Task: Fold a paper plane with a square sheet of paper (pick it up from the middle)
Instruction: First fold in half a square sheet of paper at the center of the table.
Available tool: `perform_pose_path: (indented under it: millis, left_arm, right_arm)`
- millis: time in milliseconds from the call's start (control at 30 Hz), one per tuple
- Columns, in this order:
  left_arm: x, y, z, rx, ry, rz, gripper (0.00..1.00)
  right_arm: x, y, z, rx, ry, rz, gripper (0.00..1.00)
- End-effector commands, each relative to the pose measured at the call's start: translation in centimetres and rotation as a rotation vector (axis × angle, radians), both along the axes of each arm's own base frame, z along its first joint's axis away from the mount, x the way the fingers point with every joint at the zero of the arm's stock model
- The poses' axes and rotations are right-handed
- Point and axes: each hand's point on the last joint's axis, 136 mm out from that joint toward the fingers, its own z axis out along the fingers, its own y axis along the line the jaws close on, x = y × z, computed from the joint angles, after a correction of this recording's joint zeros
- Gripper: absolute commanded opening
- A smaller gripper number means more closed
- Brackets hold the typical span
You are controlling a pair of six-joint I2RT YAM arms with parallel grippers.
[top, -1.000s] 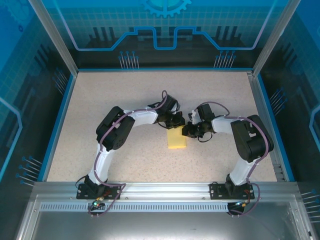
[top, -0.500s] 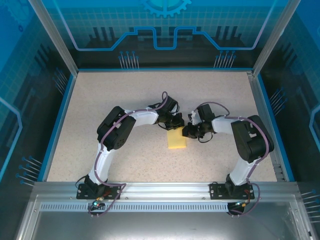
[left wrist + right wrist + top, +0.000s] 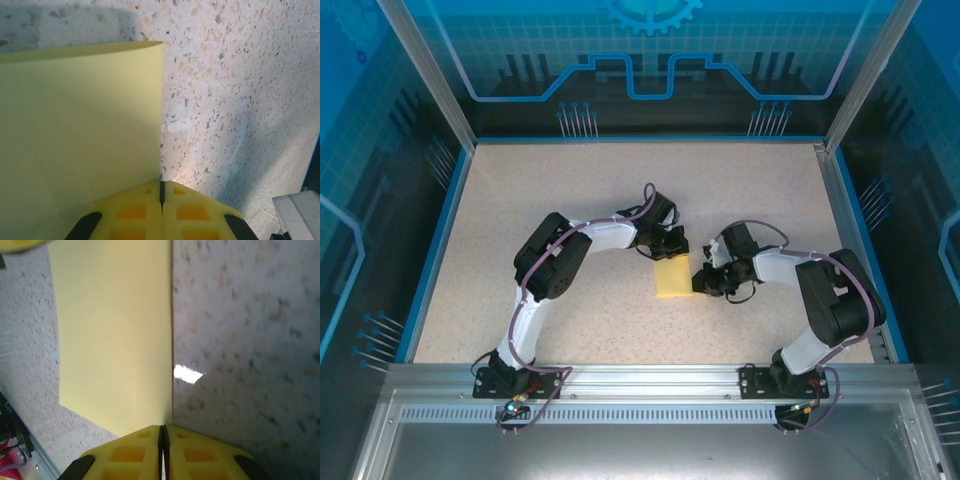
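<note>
The square sheet of paper (image 3: 672, 280) lies folded into a pale-yellow rectangle at the middle of the table. My left gripper (image 3: 671, 250) sits at its far edge, jaws shut; in the left wrist view the paper (image 3: 80, 130) has its right edge running straight into the seam of the left gripper (image 3: 161, 187). My right gripper (image 3: 704, 282) is at the paper's right edge, near its front corner. In the right wrist view the paper (image 3: 115, 330) ends in a straight edge that runs into the closed seam of the right gripper (image 3: 162, 432).
The speckled table (image 3: 570, 190) has a blue raised rim (image 3: 440, 240) on the left, right and far sides. An aluminium rail (image 3: 650, 378) carrying both arm bases runs along the near edge. Glass walls enclose the cell.
My right gripper has slid toward the near edge along the paper's right side, and its arm has swung outward to the right. The left gripper and the paper have stayed put.
</note>
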Motion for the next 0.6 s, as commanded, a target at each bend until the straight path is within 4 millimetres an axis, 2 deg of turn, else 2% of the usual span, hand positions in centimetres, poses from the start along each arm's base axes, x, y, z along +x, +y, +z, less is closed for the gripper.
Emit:
perform_pose_path:
  millis: [0, 200, 267, 433, 567]
  left_arm:
    - [-1.2, 1.7, -3.0, 0.112, 0.038, -0.004, 0.01]
    - [-1.2, 1.6, -2.8, 0.105, 0.035, -0.007, 0.01]
    - [-1.2, 1.6, -2.8, 0.105, 0.035, -0.008, 0.01]
    - [-1.2, 1.5, -2.5, 0.102, 0.032, -0.012, 0.01]
    - [-1.2, 1.4, -2.3, 0.097, 0.032, -0.016, 0.01]
  right_arm:
    - [-2.1, -0.8, -0.2, -0.029, 0.077, 0.003, 0.12]
    - [1.2, 0.1, 3.4, 0.015, -0.067, -0.024, 0.12]
    - [2.3, 0.4, 3.9, 0.019, -0.089, -0.036, 0.12]
    - [3.9, 1.5, 3.6, 0.035, -0.09, -0.032, 0.12]
    - [4.0, 2.4, 2.1, 0.022, -0.056, -0.011, 0.12]
